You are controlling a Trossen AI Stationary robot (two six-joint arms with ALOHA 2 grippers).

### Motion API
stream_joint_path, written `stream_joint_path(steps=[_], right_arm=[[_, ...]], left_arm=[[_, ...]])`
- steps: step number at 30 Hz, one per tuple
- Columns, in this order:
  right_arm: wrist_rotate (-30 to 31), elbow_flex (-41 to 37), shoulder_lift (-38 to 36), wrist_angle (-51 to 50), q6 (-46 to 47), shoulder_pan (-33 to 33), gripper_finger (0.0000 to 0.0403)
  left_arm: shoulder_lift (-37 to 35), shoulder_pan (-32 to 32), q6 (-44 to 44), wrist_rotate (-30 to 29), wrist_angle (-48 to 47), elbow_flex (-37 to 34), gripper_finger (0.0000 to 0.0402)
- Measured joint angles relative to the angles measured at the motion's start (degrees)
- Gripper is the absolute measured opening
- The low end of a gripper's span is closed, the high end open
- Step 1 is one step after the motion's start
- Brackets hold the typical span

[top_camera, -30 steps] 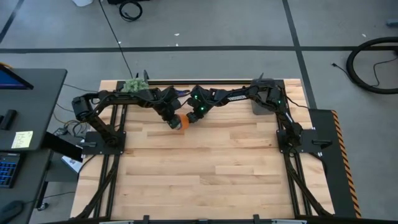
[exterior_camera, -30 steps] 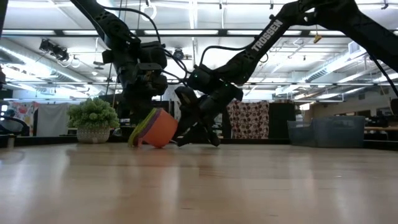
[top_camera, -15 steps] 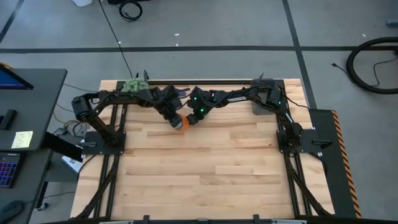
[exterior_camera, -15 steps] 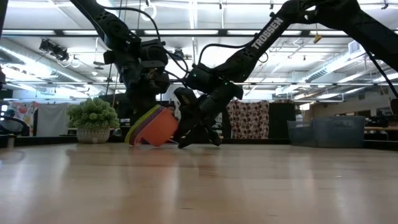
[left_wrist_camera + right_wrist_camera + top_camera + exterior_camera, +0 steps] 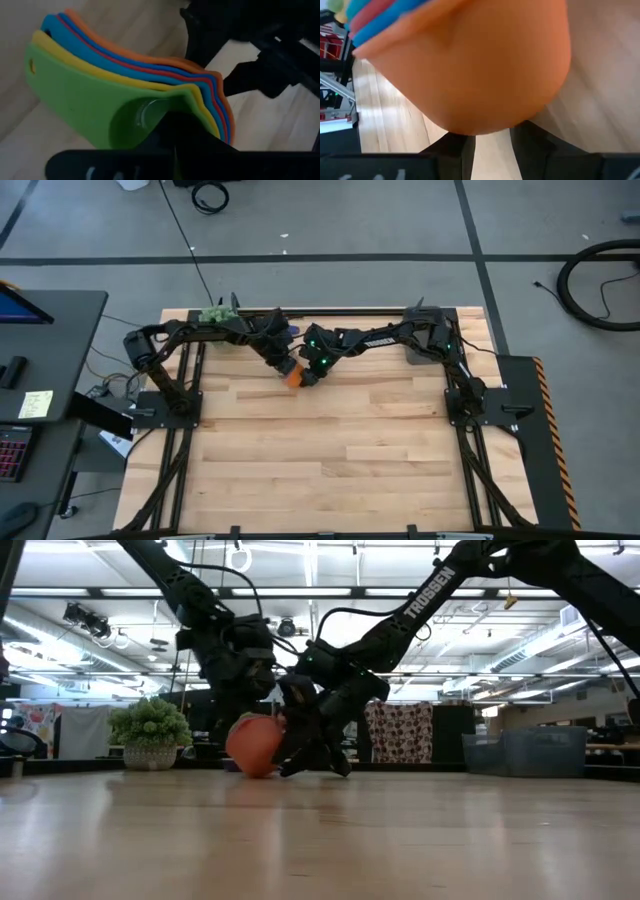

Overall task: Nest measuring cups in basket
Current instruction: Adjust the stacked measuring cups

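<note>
A nested stack of light, stiff, slippery plastic measuring cups [image 5: 293, 376], orange outermost, lies tipped on the wooden counter [image 5: 330, 450] toward twelve o'clock, the left gripper [image 5: 284, 365] pinching its green rim, best held there, the right gripper's [image 5: 308, 376] opening unclear.

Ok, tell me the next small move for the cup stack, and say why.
Probably turn the nested measuring cups into the right gripper's part-open fingers, so it can take them before the left lets go. The stack lies low near the table's far edge, with the left gripper and right gripper both against it, and the basket sits well off by the right arm's base.
</note>
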Motion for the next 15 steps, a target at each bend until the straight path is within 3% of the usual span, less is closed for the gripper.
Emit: stream_joint_path(steps=[9,15], right_arm=[[1.64,0.02,-0.15,-4.17,-2.51,-0.04,0.0125],[2.81,0.02,-0.2,-5.17,-5.58,-0.09,0.0125]], left_arm=[[9.64,-2.21,9.61,-3.44,-14.79,15.6,0.0007],[11.36,-2.03,11.21,-3.59,-17.87,17.97,0.0007]])
